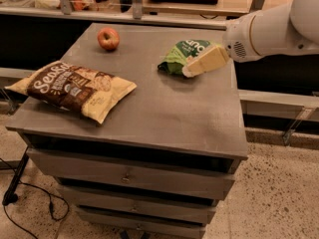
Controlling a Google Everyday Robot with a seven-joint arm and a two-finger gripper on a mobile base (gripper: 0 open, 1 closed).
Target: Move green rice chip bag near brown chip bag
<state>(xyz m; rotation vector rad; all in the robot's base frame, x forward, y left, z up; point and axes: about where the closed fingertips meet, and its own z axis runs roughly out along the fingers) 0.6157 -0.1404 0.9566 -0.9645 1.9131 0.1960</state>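
Observation:
The green rice chip bag lies on the grey cabinet top, at the back right. My gripper reaches in from the right on a white arm. Its cream-coloured tip hovers above the bag's right side and covers part of it. The brown chip bag lies flat at the front left of the top, about a bag's length away from the green one. Its "Sea Salt" script faces up.
A red apple sits at the back left of the top. The cabinet has drawers below. A counter with a rail runs behind it. A black cable lies on the speckled floor at the left.

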